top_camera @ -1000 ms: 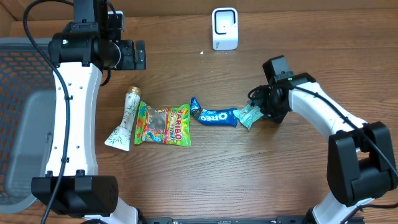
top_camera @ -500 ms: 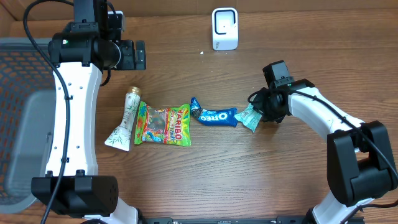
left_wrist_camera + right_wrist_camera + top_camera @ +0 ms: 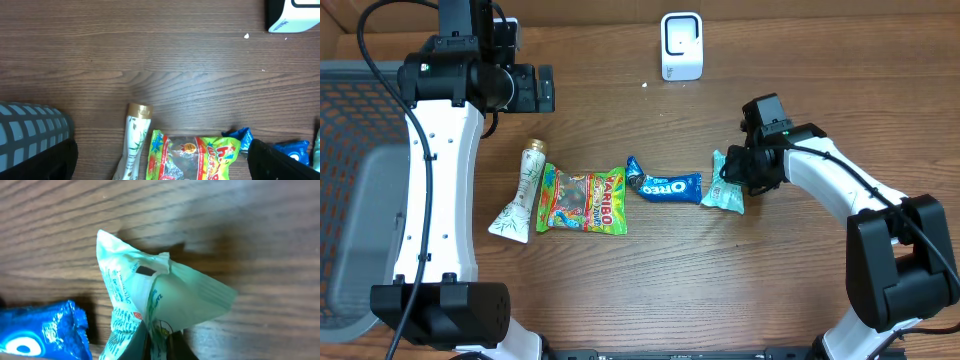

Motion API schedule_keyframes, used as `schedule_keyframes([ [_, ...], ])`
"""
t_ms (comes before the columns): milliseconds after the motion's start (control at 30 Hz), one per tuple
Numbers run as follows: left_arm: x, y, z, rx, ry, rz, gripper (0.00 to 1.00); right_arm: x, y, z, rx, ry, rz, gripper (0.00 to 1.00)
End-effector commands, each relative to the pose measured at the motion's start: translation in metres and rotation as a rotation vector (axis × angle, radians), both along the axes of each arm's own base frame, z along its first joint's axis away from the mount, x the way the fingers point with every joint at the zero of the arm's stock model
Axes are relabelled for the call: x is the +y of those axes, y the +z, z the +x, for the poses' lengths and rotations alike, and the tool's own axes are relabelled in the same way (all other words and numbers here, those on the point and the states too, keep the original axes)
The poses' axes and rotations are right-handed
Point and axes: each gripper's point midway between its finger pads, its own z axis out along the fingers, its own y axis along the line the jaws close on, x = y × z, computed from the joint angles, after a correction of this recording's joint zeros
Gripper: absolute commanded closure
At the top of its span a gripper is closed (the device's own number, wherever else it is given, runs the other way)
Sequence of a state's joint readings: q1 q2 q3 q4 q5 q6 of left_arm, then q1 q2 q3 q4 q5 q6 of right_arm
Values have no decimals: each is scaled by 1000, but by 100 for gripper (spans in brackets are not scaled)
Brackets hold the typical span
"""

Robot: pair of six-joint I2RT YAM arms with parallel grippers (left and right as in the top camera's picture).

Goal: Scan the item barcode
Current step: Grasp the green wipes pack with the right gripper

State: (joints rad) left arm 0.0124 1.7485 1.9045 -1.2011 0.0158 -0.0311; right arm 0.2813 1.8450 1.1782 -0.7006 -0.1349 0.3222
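Observation:
A mint-green snack packet [image 3: 726,193] lies right of centre on the wooden table. My right gripper [image 3: 742,178] is shut on its right edge. In the right wrist view the crumpled packet [image 3: 165,292] rises from between the two dark fingers, and the gripper [image 3: 160,336] pinches its lower fold. No barcode shows on the packet. The white scanner [image 3: 681,46] stands at the back of the table, and its corner [image 3: 295,15] shows in the left wrist view. My left gripper [image 3: 532,88] hangs open at the back left, high above the table, with nothing between its fingers [image 3: 35,160].
A blue Oreo pack [image 3: 665,185] lies just left of the green packet. Further left are a Haribo bag [image 3: 582,200] and a white tube [image 3: 523,195]. A grey mesh basket [image 3: 350,200] stands at the left edge.
My right gripper has shut on the green packet. The packet has turned and now stands more upright next to the Oreo pack. The left arm has not moved.

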Motion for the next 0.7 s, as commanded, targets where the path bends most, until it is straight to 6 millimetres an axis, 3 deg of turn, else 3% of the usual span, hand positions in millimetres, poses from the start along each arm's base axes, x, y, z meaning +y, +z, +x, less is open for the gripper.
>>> schedule_keyframes([
  [0,-4,0,-1,1,4,-18,0,-1,-1,2,-41,198,-47,92],
  [33,-4,-1,-1,2,4,-18,0,-1,-1,2,-43,206,-48,86],
  [233,-4,-1,-1,2,4,-18,0,-1,0,2,-45,205,-46,86],
  [533,-4,-1,-1,2,4,-18,0,9,1,-2,-32,218,15,96],
  [667,-4,-1,-1,2,4,-18,0,16,3,-4,-26,227,53,96],
])
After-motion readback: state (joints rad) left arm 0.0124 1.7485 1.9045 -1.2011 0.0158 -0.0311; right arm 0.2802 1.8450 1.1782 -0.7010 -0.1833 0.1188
